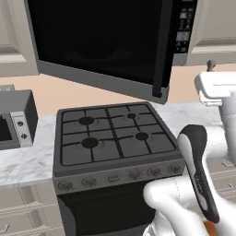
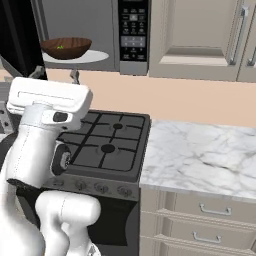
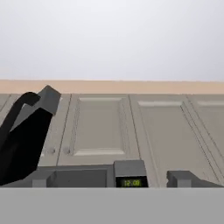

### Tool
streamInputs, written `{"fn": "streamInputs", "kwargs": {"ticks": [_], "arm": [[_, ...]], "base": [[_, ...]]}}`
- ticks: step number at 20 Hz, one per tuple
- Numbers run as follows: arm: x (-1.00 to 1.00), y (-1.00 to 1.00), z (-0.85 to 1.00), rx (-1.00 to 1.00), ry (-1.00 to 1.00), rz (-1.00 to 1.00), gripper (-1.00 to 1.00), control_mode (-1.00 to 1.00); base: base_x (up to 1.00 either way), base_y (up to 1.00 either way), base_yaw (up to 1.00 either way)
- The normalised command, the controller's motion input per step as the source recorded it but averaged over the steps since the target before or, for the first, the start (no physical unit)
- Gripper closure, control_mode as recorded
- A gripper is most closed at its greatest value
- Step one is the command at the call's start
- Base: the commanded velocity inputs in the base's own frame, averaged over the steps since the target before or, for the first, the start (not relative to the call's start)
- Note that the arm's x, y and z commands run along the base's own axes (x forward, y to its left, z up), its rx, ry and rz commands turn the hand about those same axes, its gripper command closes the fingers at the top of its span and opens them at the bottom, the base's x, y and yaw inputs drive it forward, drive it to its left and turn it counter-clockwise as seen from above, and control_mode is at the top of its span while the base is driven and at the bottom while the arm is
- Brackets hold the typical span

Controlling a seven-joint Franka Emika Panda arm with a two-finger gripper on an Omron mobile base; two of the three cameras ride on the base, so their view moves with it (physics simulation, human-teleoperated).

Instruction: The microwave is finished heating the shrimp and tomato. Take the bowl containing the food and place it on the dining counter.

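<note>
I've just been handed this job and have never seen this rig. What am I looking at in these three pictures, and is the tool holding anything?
The machine is a white robot arm on a driving base in a rendered kitchen. Two pictures come from cameras on the base, behind the arm to its left and right; the third looks along the hand.

In both base views the microwave hangs above a black gas stove, its door swung open. The right base view shows the brown bowl on the white turntable inside; a speck of green shows in it, but the food is too small to make out. White marble counter lies beside the stove, and a small grey toaster oven sits at the left.

The hand view points up at beige cabinets and the open door's top edge. The tool's fingertips are not clear there, so I cannot tell its state; nothing appears held.
</note>
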Motion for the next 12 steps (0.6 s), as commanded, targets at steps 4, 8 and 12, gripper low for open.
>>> {"fn": "streamInputs", "kwargs": {"ticks": [4, 8, 12], "arm": [[0.00, -0.47, -0.30, 0.06, 0.53, 0.58, -1.00, -1.00], [-0.11, -0.13, -0.39, 0.20, 0.65, 0.65, -1.00, -1.00], [-0.14, -0.06, -0.01, 0.27, 0.66, 0.51, -1.00, -1.00]], "base": [[0.00, 0.00, 0.00], [0.00, 0.00, 0.00], [0.00, 0.00, 0.00]]}}
